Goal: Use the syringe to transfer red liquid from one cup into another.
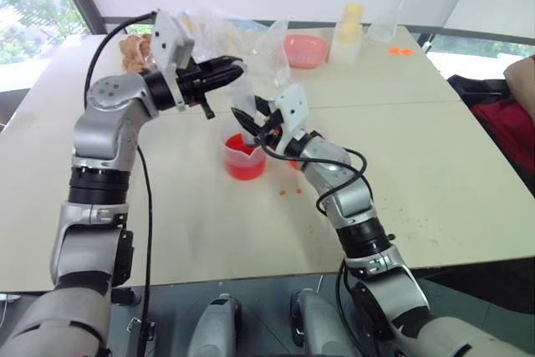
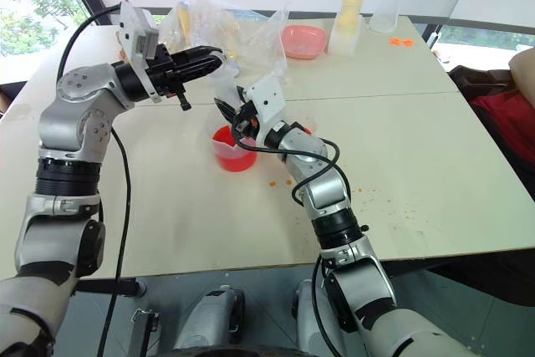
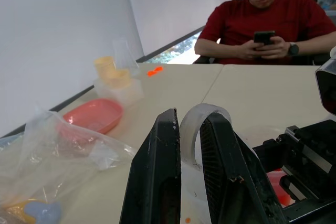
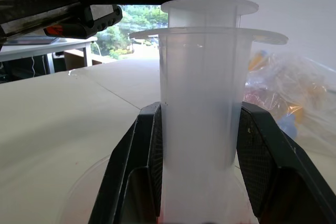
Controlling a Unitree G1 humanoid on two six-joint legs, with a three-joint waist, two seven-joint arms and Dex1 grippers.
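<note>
Squeezing, right at the lens, the large clear plastic syringe (image 4: 199, 77) with the right gripper (image 4: 199, 111) – both black fingers pressed flat on opposite sides of the thick barrel, just beneath its wide flange. Holding it upright, tip pointing down past the fingers into the wide clear plastic measuring cup with the pour spout (image 1: 244, 156), directly below this gripper. Seeing bright red-orange liquid (image 1: 245, 166) filling the lower part of that cup.

Pinching the rounded clear plunger head (image 3: 203, 109) with the left gripper (image 3: 191, 119), fingers closed in on either side of it, just above the right gripper. Making out the smaller plain-rimmed cup; sitting partly behind the right arm.

Judging the syringe as light, stiff and slick – smooth plastic, likely sliding through the pads if pulled hard. Taking the barrel right under the flange looks wise, using that ledge as a stop against the fingers. Gripping the plunger only by its head, and drawing straight along the barrel, not sideways, to avoid jamming or tilting. Minding the cup beneath as well: thin-walled, light, easily nudged over on the pale table (image 1: 418, 165) by the tip.
</note>
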